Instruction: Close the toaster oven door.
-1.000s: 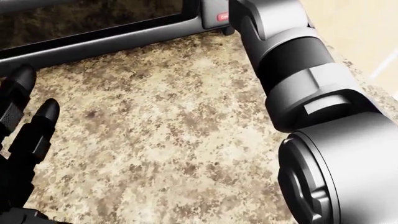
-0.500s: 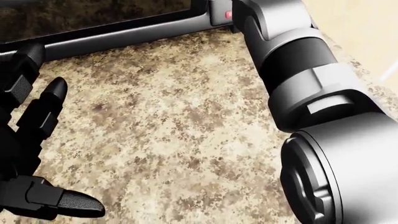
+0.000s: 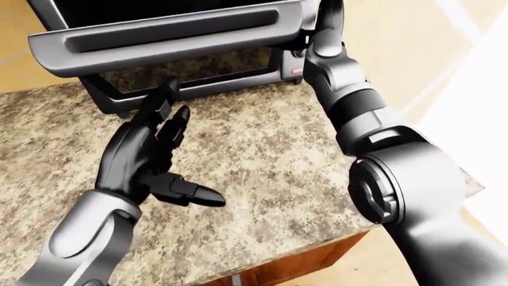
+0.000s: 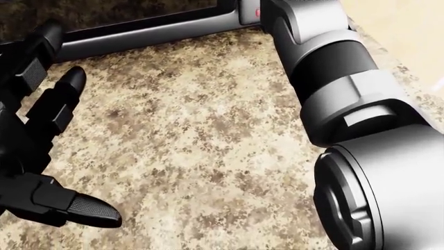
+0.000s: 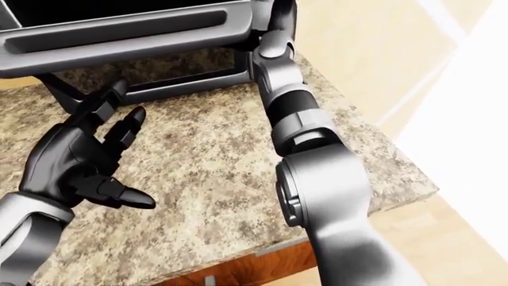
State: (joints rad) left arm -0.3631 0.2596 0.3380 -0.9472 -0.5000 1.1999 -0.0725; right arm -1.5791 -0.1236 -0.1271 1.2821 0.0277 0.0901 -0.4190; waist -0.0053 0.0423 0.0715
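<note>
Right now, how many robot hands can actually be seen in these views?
1: the left hand, fingers spread open, hovers over the counter below the toaster oven door. The right hand is hidden up by the door's right end.

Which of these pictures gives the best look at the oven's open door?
The left-eye view: the toaster oven door shows nearly whole, swung out above the counter, with the left hand open below it. The right-eye view crops its left end. The head view shows only the oven's lower edge.
</note>
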